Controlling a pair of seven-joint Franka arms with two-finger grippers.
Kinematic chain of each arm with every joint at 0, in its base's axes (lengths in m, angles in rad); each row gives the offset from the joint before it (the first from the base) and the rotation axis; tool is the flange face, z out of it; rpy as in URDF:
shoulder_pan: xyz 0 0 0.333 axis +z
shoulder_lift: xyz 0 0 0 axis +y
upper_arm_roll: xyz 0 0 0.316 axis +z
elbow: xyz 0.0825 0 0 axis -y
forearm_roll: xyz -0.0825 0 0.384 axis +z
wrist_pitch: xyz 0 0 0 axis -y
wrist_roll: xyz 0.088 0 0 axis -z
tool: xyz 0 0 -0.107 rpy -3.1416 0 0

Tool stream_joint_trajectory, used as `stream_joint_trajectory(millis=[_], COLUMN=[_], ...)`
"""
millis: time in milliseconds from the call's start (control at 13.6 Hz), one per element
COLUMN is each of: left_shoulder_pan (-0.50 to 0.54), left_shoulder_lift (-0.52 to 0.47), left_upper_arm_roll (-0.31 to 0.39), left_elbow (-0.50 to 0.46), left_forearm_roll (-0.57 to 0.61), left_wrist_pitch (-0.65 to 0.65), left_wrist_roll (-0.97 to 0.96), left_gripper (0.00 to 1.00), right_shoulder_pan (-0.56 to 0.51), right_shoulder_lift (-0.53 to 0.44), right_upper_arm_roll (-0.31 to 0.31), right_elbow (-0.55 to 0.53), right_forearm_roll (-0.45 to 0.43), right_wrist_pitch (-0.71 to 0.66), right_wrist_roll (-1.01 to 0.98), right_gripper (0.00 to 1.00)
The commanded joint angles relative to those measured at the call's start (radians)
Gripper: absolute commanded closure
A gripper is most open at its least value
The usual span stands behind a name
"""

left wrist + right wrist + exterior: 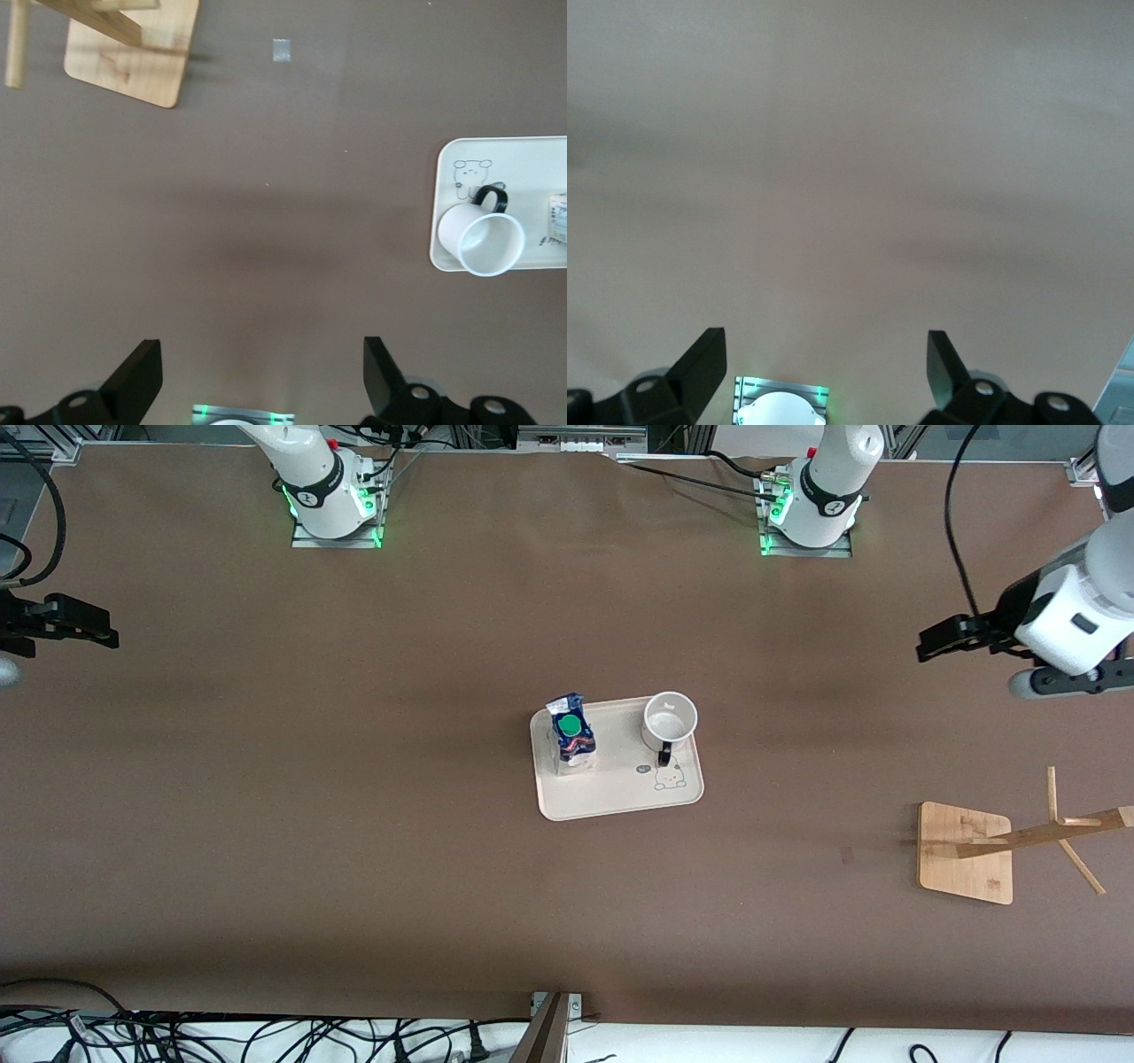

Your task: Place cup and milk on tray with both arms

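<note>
The cream tray [620, 793] lies in the middle of the table. The blue and white milk carton [571, 731] with its green cap stands upright on the tray's end toward the right arm. The white cup [670, 719] stands upright on the tray's end toward the left arm, its black handle pointing toward the front camera. My left gripper [926, 645] is open and empty over bare table at the left arm's end. The left wrist view shows it [261, 354] with the cup [483, 241], the tray [523, 164] and an edge of the carton [558, 217]. My right gripper [104, 633] is open and empty over the right arm's end, above bare table in its wrist view [826, 347].
A wooden stand with a square base [966, 852] and slanted pegs stands near the left arm's end, nearer the front camera than the tray; it also shows in the left wrist view [133, 49]. Cables lie along the table's front edge.
</note>
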Motion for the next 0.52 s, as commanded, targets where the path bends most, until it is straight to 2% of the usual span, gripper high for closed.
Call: stream_joint_trajectory(millis=[0,442], left_shoulder_pan=[0.013,0.017], left_shoulder_lift=[-0.002,-0.008], left_upper_arm_roll=[-0.017,-0.017], left_elbow=[-0.026,-0.027], left_forearm_roll=[0.062,0.059], left_wrist_pitch=[0.04,0.046], left_wrist_roll=[0.06,0.04], left_gripper=[0.0,0.0], right_shoulder_pan=[-0.007,-0.007], right_shoulder_lift=[-0.023,-0.022], right_upper_arm_roll=[0.014,0.015], right_elbow=[-0.023,-0.016], right_forearm_roll=[-0.017,-0.014], right_wrist_pitch=[0.008,0.008], right_wrist_roll=[-0.006,-0.009], right_gripper=[0.0,0.0])
